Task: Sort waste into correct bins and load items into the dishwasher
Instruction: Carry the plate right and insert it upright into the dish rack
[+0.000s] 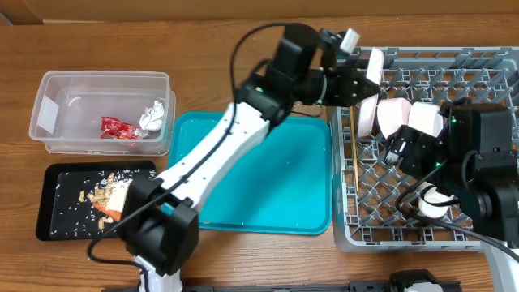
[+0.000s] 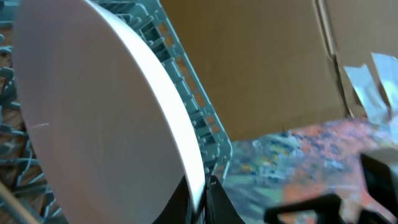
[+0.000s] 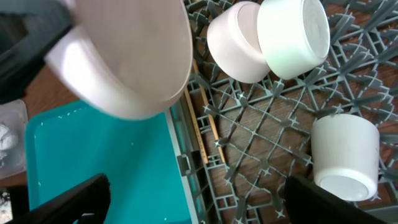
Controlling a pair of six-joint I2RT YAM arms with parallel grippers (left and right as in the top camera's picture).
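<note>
At the table's far left corner you are seeing the clear tub (image 1: 49, 89) holding the red wrapper (image 1: 116, 128) and the white tissue (image 1: 154, 116) side by side. Just in front of it, by the near left edge, the black tray (image 1: 57, 203) is carrying the beige food scraps (image 1: 105, 193), with the carrot (image 1: 107, 212) lying against them. The teal tray (image 1: 276, 186) is sitting in the middle of the table, between the bins and the grey rack (image 1: 486, 65), which is filling the right side.

Your left arm is reaching across the teal tray. Your left gripper (image 2: 202, 202) is clenching the rim of the white plate (image 2: 99, 112), which is standing on edge at the rack's far left corner. The chopsticks (image 3: 202, 130) are lying along the rack's left wall, on the lattice floor.

Further right, two white bowls (image 3: 233, 43) are leaning together on the lattice, and a third bowl (image 3: 345, 155) is lying apart from them, toward the near side. Your right gripper (image 3: 202, 199) is hovering above the rack floor, fingers spread wide and grasping nothing.
</note>
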